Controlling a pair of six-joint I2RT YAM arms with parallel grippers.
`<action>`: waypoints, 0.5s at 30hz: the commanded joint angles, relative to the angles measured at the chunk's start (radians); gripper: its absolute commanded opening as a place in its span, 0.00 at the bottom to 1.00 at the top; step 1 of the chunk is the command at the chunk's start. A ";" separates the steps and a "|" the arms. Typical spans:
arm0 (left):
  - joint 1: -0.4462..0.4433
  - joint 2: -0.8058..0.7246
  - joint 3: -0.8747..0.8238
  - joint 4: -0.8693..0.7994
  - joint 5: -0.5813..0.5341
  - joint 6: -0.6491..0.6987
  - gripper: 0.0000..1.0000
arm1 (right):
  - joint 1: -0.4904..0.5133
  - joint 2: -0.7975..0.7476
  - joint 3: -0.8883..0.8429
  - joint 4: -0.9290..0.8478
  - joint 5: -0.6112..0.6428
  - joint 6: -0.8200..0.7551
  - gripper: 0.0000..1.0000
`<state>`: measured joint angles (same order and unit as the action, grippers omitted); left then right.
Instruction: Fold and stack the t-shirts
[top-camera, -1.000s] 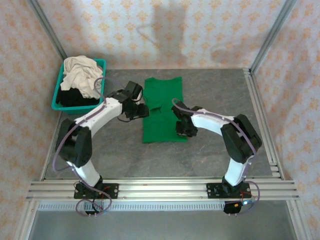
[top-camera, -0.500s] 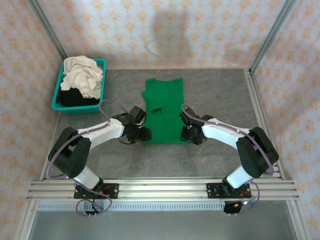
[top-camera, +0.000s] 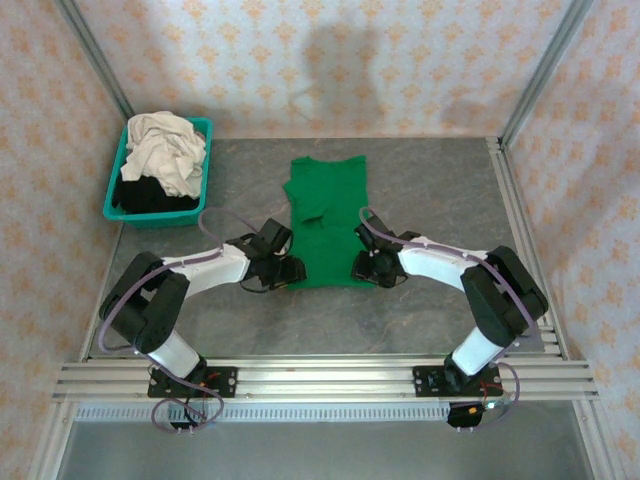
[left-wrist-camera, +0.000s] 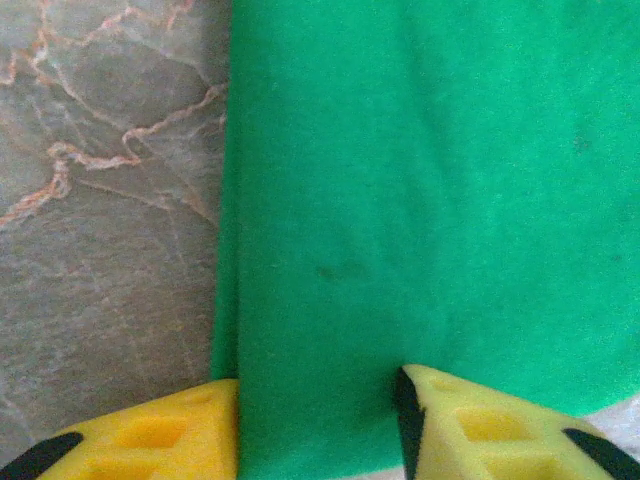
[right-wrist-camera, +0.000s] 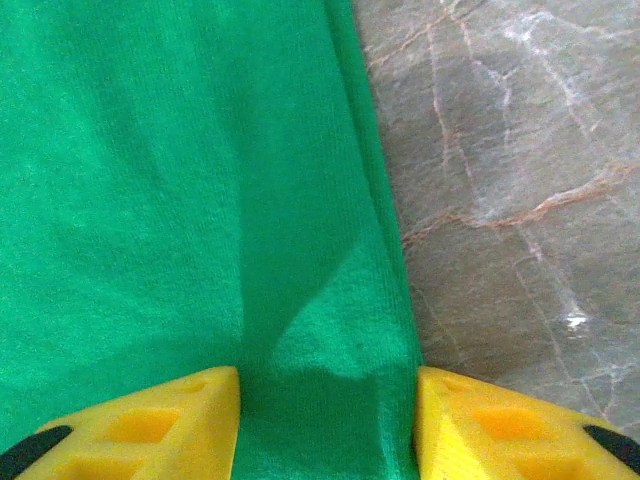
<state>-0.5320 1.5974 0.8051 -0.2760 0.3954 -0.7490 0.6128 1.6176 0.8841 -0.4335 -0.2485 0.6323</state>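
From above, the green t-shirt (top-camera: 327, 222) lies flat near the middle of the grey marbled table (top-camera: 430, 190), folded into a long narrow strip that runs from near to far, with its collar end farthest from the arm bases. The left gripper (top-camera: 285, 272) is down at the strip's near left corner and the right gripper (top-camera: 368, 268) is down at its near right corner, so the two arms reach in towards each other from either side. At the far left of the table stands a teal basket (top-camera: 150, 216), well apart from the green shirt, holding a crumpled cream-white t-shirt (top-camera: 165, 150) heaped on a black t-shirt (top-camera: 145, 195). In the left wrist view, the left gripper (left-wrist-camera: 318, 430) has its jaws apart. Green cloth (left-wrist-camera: 430, 180) lies flat across the gap between them, and the cloth's left edge runs just at the inner face of the left yellow finger (left-wrist-camera: 150, 440), with bare table (left-wrist-camera: 100, 200) beyond it. In the right wrist view, the right gripper (right-wrist-camera: 328, 430) is likewise spread. The shirt (right-wrist-camera: 150, 170) fills the gap with a small raised crease, and its doubled right edge meets the right yellow finger (right-wrist-camera: 520, 430), beside bare table (right-wrist-camera: 520, 150).
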 joint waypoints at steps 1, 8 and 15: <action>-0.009 0.019 -0.018 0.013 -0.016 -0.009 0.35 | 0.003 0.002 -0.022 -0.057 0.060 0.020 0.50; -0.016 0.008 -0.031 -0.021 -0.030 0.000 0.18 | 0.031 0.006 -0.005 -0.098 0.094 0.039 0.51; -0.017 -0.050 -0.023 -0.110 -0.079 0.016 0.45 | 0.031 -0.020 0.021 -0.183 0.175 0.032 0.54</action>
<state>-0.5419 1.5795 0.7929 -0.2886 0.3775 -0.7540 0.6426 1.6173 0.8963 -0.5041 -0.1562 0.6544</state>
